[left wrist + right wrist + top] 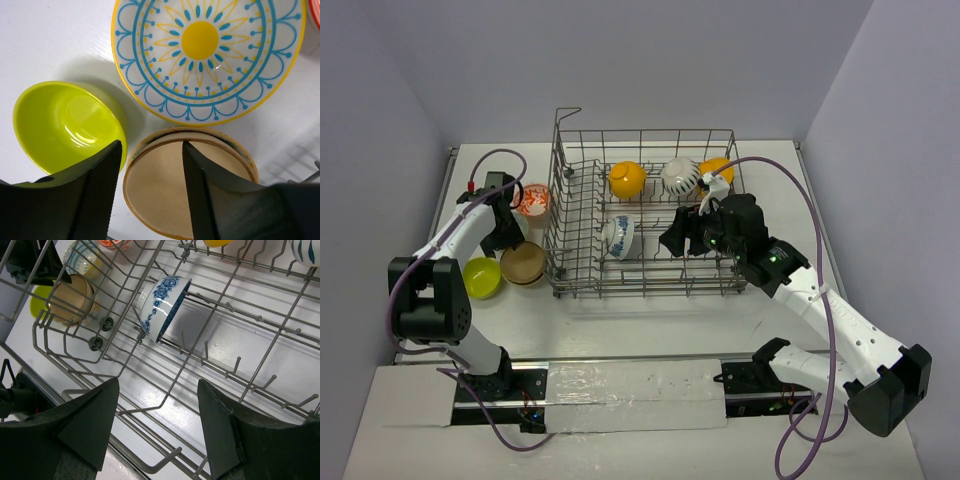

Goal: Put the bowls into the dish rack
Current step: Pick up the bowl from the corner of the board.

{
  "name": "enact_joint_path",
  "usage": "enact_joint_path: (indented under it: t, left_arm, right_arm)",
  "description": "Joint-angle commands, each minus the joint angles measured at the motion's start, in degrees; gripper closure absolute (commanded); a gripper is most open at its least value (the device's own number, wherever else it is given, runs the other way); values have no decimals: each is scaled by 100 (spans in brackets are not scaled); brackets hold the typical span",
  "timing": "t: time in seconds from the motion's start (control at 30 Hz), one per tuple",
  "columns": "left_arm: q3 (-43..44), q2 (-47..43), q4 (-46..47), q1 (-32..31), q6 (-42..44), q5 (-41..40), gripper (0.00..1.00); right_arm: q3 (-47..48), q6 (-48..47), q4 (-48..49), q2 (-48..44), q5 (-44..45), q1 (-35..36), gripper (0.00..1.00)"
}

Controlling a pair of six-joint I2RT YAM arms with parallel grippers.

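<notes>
The left pincer (151, 150) stands part open astride the rim of the tan bowl (150, 200). One finger is inside the bowl. The other is outside, between it and the lime bowl (65, 120) at the left of the wrist view. Above them, a bowl (207, 55) with a yellow and blue sun pattern lies on the white surface (50, 40).

In the top view, the red-and-white bowl (532, 200) sits just left of the rack (650, 292). The right pincer (157, 425) hangs wide and empty over the rack's lower right. The blue bowl (162, 302) stands on edge among the tines. Along the rack's upper row sit an orange bowl (627, 179), the striped bowl (680, 176) and a second orange bowl (717, 168).
</notes>
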Motion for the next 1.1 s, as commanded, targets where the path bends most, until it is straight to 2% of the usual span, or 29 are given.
enact_joint_path:
  t: [0.0,0.23,0.43,0.6,1.07]
  left_arm:
    - [304,-139,-10,-10,28,-190,43]
    - [717,-350,-327,8,151,-514,36]
    - [1016,-87,-169,315,168,-515,32]
    - [1174,343,-55,711,186,-401,32]
    - [673,993,604,737,212,-392,39]
  right_arm:
    - [7,-46,228,-17,60,-25,28]
    - [25,-55,228,18,16,-25,28]
    - [25,-55,237,36,-10,-25,28]
    - [16,-55,246,71,-37,-25,28]
    - [25,-63,263,185,-37,-34,28]
